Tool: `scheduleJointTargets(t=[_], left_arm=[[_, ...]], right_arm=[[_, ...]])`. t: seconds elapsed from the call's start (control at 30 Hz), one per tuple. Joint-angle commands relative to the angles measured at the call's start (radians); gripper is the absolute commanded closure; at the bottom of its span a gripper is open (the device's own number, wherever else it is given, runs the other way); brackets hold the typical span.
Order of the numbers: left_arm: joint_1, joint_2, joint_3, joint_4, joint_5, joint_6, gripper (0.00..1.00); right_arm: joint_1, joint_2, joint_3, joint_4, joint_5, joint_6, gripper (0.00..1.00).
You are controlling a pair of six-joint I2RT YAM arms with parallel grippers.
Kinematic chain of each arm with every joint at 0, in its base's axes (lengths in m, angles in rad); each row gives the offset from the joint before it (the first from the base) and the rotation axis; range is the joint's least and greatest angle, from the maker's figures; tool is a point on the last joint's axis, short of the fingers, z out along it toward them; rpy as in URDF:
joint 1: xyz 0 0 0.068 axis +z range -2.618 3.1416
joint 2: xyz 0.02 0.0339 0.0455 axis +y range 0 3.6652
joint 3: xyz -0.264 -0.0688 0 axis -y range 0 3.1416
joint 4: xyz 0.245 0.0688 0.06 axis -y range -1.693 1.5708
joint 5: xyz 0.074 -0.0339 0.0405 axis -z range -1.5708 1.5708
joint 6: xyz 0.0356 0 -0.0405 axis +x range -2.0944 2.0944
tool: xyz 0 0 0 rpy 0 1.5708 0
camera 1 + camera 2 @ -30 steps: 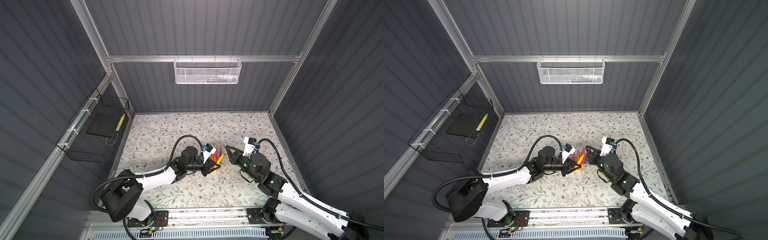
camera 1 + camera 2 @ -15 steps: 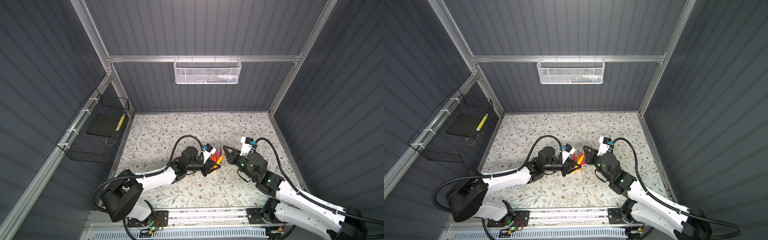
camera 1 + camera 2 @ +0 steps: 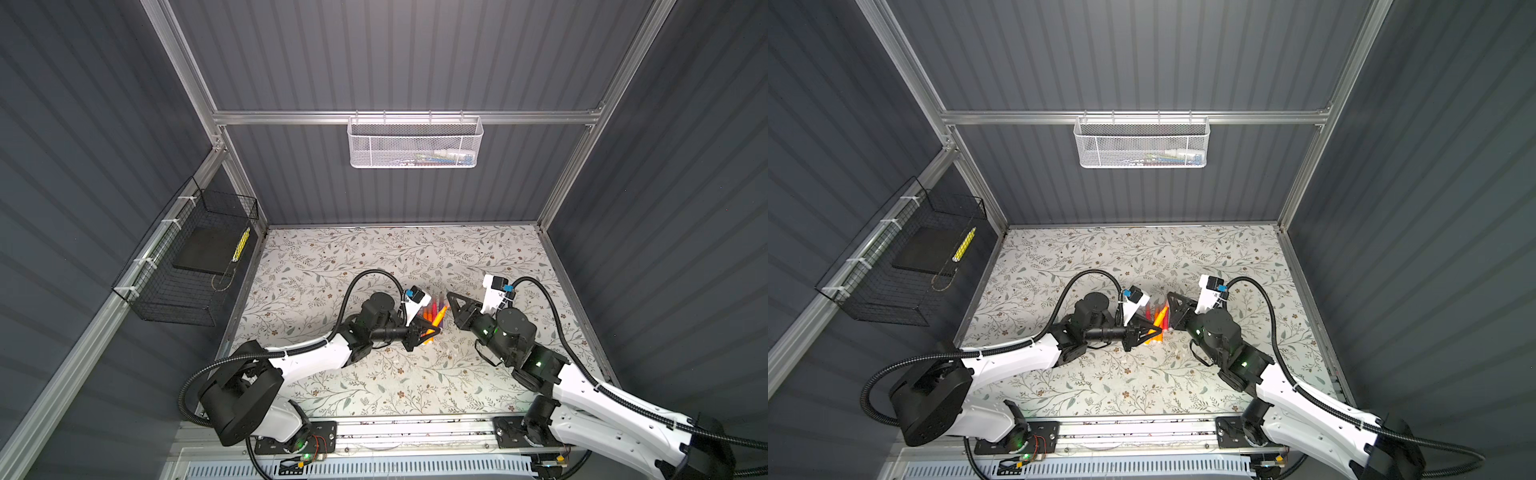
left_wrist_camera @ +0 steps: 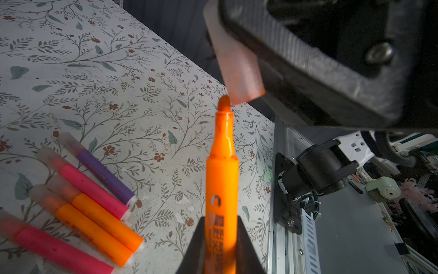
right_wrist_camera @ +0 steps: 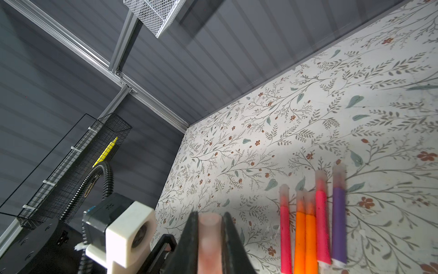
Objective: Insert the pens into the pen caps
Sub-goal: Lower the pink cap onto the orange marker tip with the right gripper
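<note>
My left gripper (image 4: 221,220) is shut on an uncapped orange pen (image 4: 222,180). Its felt tip (image 4: 224,104) sits at the open mouth of a translucent pinkish pen cap (image 4: 237,68); it does not look inserted. My right gripper (image 5: 209,218) is shut on that pen cap (image 5: 209,237). Several capped pens (image 5: 308,225), orange, pink and purple, lie side by side on the floral table just beyond. In both top views the left gripper (image 3: 432,331) (image 3: 1154,331) and the right gripper (image 3: 451,297) (image 3: 1170,296) meet mid-table above those pens (image 3: 434,309).
A white mesh basket (image 3: 415,143) hangs on the back wall. A black wire basket (image 3: 191,262) holding a yellow stick is fixed to the left wall. The metal base rail (image 3: 415,428) runs along the table's front edge.
The right arm has shifted a little leftward, bringing the cap closer to the held pen's tip. The left arm has stayed still.
</note>
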Motion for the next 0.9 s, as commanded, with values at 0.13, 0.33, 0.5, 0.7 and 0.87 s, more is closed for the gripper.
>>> scheduleJointTargets(t=[0.13,0.33,0.5,0.7,0.87], left_arm=[[-0.005,-0.029,0.001,0.018,0.01,0.005,1.0],[-0.005,-0.029,0.0,0.019,0.008,0.003,1.0],[-0.005,-0.035,-0.008,0.036,0.004,-0.012,1.0],[-0.004,-0.041,-0.012,0.04,0.003,-0.018,1.0],[-0.005,-0.039,-0.013,0.049,-0.008,-0.04,1.0]], right_arm=[[0.005,0.027,0.034,0.028,0.018,-0.022,1.0],[0.005,0.044,0.037,0.038,0.011,-0.019,1.0],[0.006,0.038,0.013,0.054,0.005,-0.009,1.0],[0.007,0.036,0.005,0.056,0.014,-0.007,1.0],[0.014,0.028,-0.013,0.081,-0.007,0.003,1.0]])
